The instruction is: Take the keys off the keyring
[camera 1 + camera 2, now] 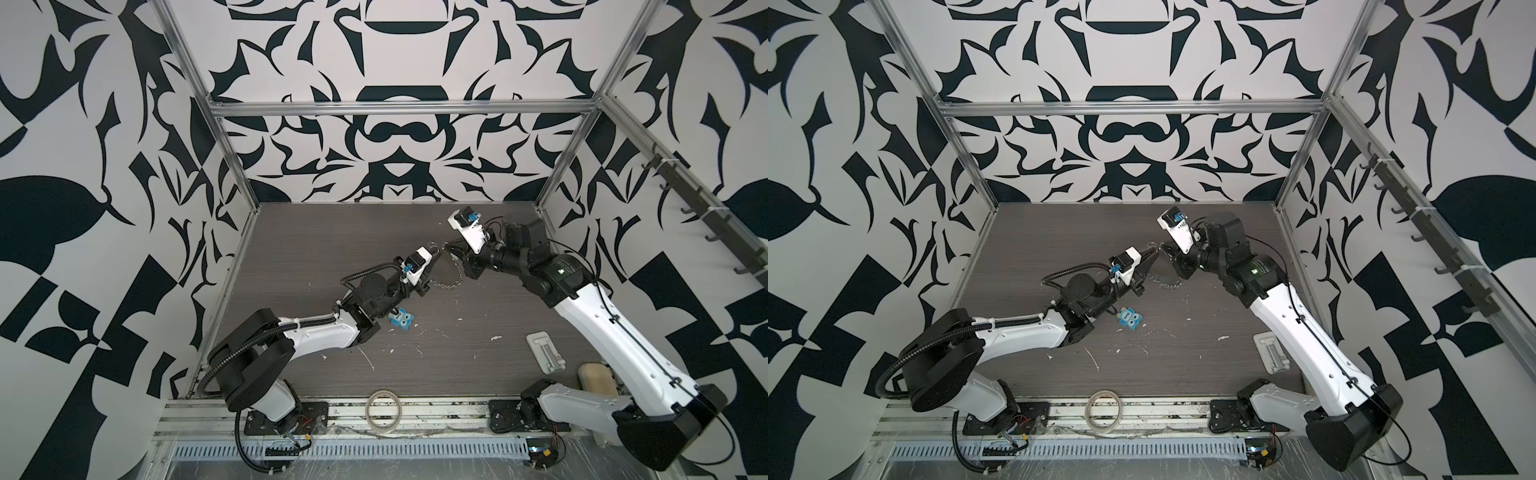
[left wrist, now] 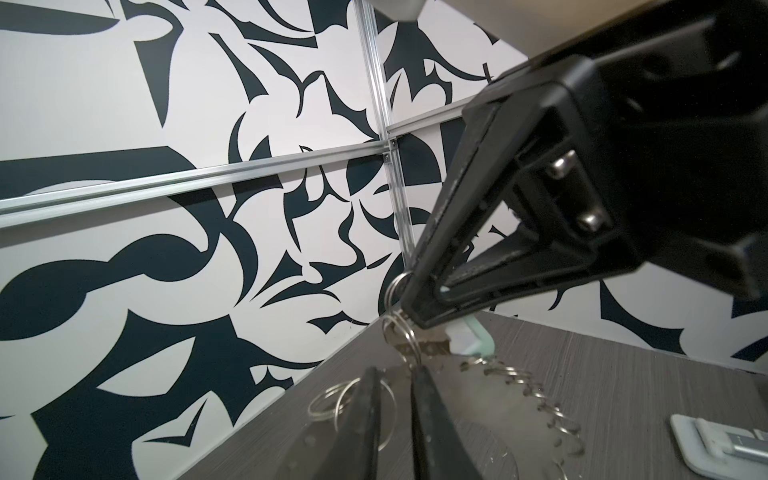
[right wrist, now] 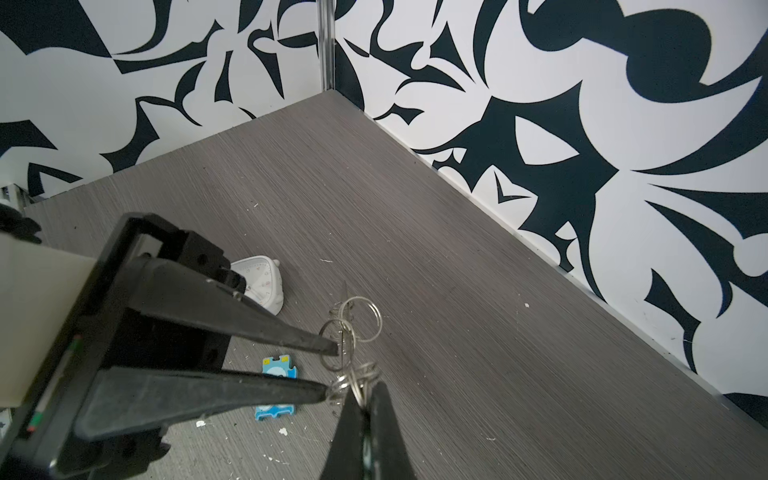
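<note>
Right tool (image 2: 415, 309) clamps the keys (image 2: 461, 336); left tool (image 3: 332, 370), jaws slightly parted, should grip the keyring (image 2: 469, 399) close beside them.

It is a robotics lab test cell: an aluminium profile frame (image 1: 399, 109) carries black-and-white patterned wall panels (image 1: 83, 124) around a grey wood-grain worktop (image 1: 316, 232), with two robot arms (image 1: 316, 332) bolted to a rail (image 1: 440, 409) at its near edge.

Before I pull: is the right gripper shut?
Shut: in the left wrist view the right gripper has its tips together, pinching the white-tagged keys.
</note>
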Action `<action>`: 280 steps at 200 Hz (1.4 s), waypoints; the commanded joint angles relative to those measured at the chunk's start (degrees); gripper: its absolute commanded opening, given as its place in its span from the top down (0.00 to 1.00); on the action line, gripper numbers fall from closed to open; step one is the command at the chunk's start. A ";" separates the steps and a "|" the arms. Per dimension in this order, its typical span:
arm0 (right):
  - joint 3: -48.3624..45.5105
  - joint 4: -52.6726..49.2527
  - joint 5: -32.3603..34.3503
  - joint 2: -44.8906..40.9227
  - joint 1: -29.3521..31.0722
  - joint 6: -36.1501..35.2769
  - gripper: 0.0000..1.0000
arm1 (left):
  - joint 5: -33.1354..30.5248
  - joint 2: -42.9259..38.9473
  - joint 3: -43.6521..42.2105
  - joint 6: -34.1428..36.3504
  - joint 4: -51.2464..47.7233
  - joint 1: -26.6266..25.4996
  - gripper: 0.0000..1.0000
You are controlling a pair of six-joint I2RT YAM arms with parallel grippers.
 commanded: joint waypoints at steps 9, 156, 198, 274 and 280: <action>1.87 4.00 -1.45 -2.03 -0.16 0.99 1.00 | 1.72 1.24 2.03 -2.27 2.47 0.34 0.81; 1.51 3.88 -1.70 -2.38 -0.21 1.50 1.00 | 2.14 2.20 3.15 -2.13 1.97 0.34 0.75; 0.86 4.54 -2.06 -2.38 -0.17 1.84 1.00 | 2.30 3.32 3.92 -2.74 2.44 0.33 0.80; 1.84 -1.74 -0.86 -2.96 -0.17 -4.07 1.00 | 3.38 -1.25 6.16 -3.21 -11.53 1.33 1.00; 2.27 -3.32 -0.43 -2.68 -0.21 -5.27 1.00 | 4.09 -2.35 7.30 -2.89 -15.48 1.59 1.00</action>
